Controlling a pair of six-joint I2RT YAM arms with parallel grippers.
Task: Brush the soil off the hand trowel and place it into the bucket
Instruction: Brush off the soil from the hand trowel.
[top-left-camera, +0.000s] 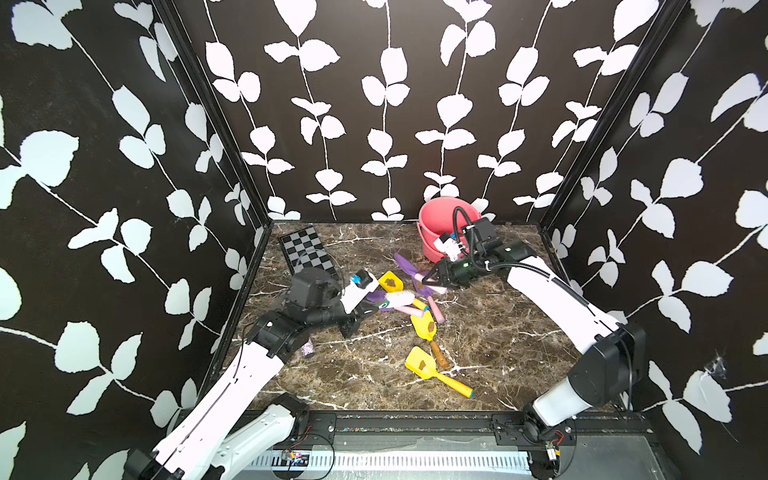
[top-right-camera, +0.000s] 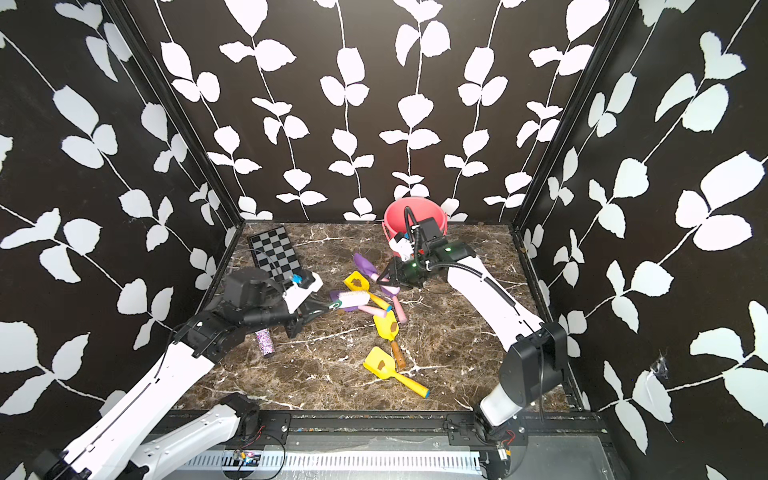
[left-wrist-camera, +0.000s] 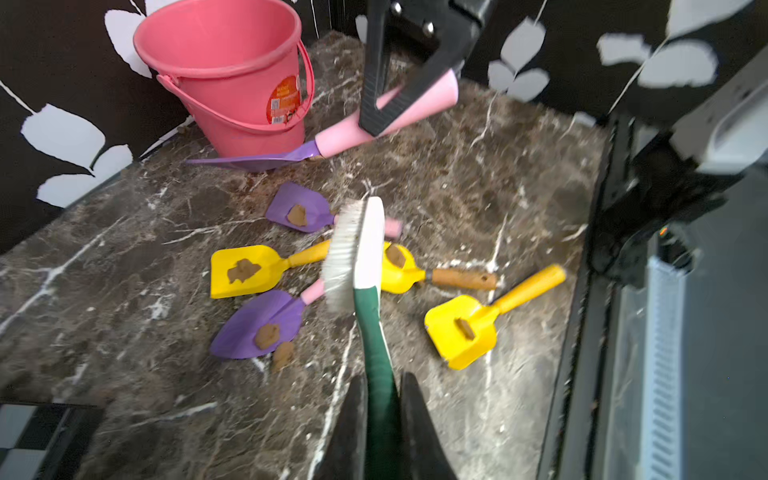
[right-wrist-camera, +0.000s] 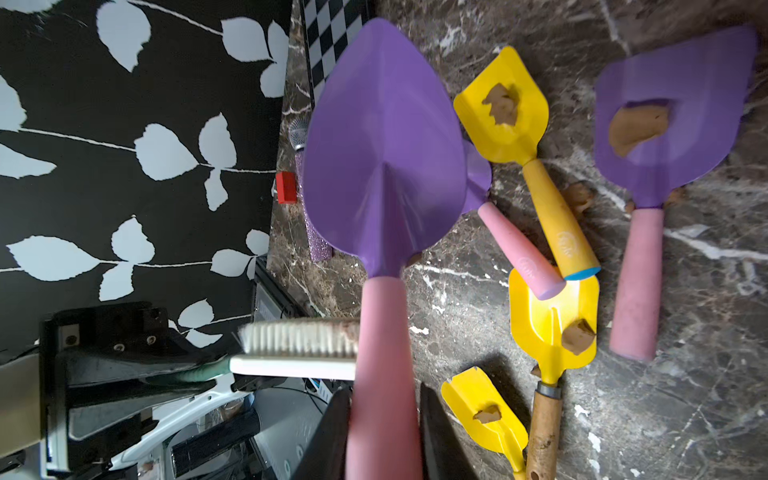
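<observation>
My right gripper (right-wrist-camera: 384, 395) is shut on the pink handle of a purple hand trowel (right-wrist-camera: 382, 145), held above the table. Its blade shows no soil in the right wrist view. The same trowel (top-left-camera: 405, 264) hangs just in front of the pink bucket (top-left-camera: 440, 224) at the back right. My left gripper (left-wrist-camera: 384, 376) is shut on the green handle of a white brush (left-wrist-camera: 357, 249), bristles sideways, over the lying trowels and apart from the held one. Soil (left-wrist-camera: 243, 270) sits in brown clumps on the lying blades.
Several yellow and purple trowels (top-left-camera: 422, 365) lie in the table's middle, handles crossing. A checkerboard (top-left-camera: 307, 253) lies at the back left. A glittery purple microphone (top-right-camera: 265, 343) rests beside my left arm. Patterned walls close in three sides.
</observation>
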